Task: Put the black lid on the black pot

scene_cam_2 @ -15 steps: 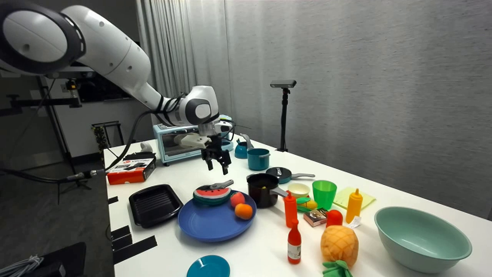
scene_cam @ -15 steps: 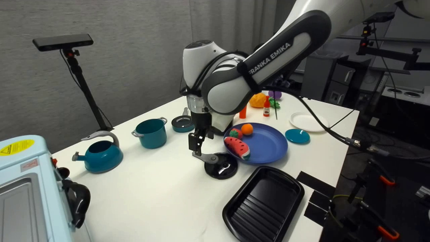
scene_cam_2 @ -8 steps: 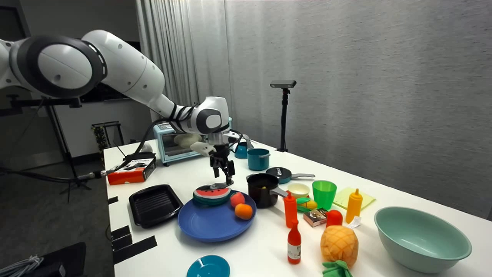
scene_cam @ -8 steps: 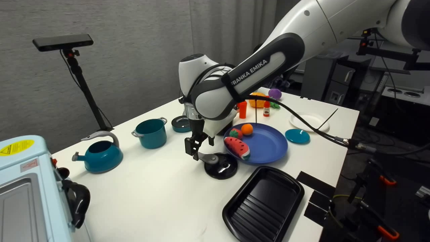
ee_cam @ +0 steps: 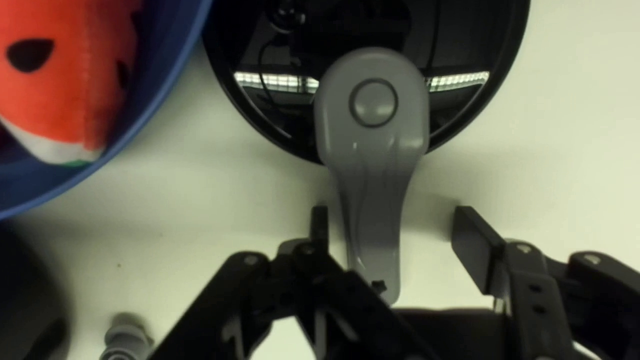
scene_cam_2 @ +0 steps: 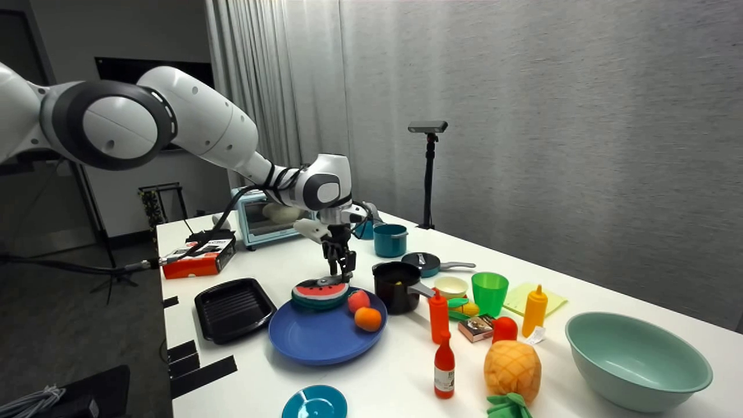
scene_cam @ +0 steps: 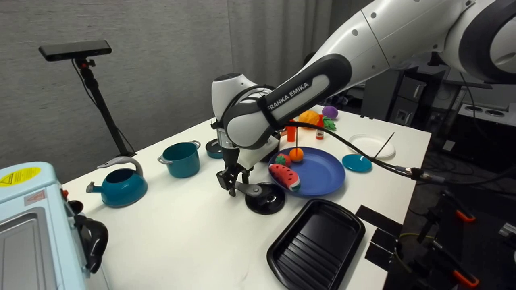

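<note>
The round, glossy black lid [scene_cam: 267, 202] lies flat on the white desk [scene_cam: 181, 241], its tapering grey handle [ee_cam: 374, 185] jutting past the rim. The round black pot [scene_cam_2: 392, 294], grey-handled, stands upright and open-topped, apart from the lid.

In both exterior views we get bright, even light on white table [scene_cam: 193, 237] around blue plate [scene_cam: 322, 173], shadows soft, light's direction we cannot tell; room [scene_cam: 443, 165] well beyond plate falls dark. Beside plate, black pan [scene_cam: 318, 237] carries dull sheen. In wrist view, yellow-green cast. Near plate, glossy black lid [ee_cam: 350, 25] mirrors bright bands either side of grey handle [ee_cam: 372, 175]. Faint shadow spreads between plate and handle. We see gripper [ee_cam: 390, 225] soft-edged; dark shape [ee_cam: 30, 295] below plate too blurred to name.
</note>
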